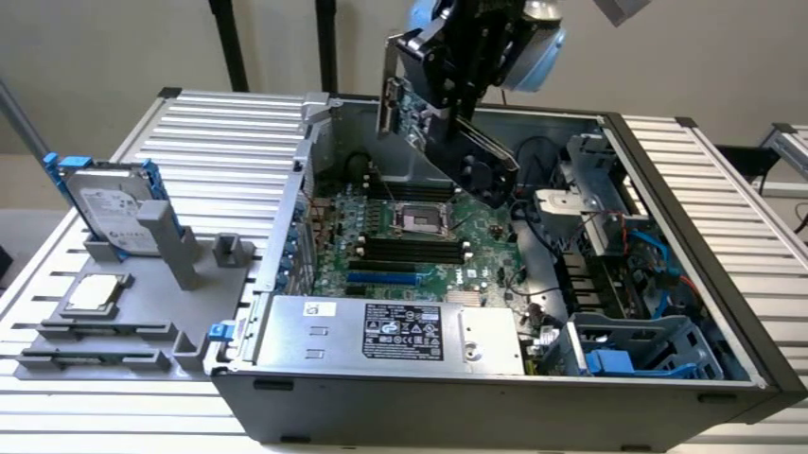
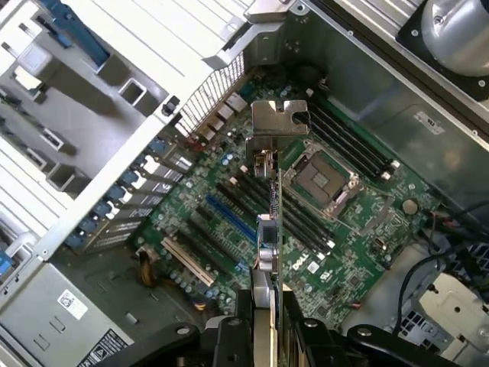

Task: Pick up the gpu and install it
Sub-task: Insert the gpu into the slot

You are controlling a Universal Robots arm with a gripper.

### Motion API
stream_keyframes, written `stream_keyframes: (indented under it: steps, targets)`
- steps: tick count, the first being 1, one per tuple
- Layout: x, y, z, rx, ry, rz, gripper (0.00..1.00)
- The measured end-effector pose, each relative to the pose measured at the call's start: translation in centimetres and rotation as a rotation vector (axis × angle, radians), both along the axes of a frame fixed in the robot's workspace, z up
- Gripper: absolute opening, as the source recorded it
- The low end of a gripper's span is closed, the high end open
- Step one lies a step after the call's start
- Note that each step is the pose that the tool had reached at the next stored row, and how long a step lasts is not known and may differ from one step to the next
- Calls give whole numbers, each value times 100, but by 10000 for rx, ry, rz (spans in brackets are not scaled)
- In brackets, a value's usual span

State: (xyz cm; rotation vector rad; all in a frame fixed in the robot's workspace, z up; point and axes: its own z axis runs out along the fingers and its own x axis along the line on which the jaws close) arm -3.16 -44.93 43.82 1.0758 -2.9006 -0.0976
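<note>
My gripper is shut on the gpu, a green card with a black cooler and a silver end bracket. The card hangs tilted above the open computer case, over the motherboard. In the wrist view the gpu appears edge-on between my fingers, with its silver bracket at the far end. Beneath it lie the empty cpu socket and the blue expansion slot. The card is clear of the board and touches nothing.
A silver power supply fills the case's near side. Cables and drive bays sit at the exterior view's right. Outside the case, on a grey fixture, stand a hard drive with blue rails and a small cpu chip.
</note>
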Motion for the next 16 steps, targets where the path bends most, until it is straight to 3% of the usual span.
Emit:
stream_keyframes:
  steps: [16]
  targets:
    - [0, 0, -84, -2, -117, 2919, 27]
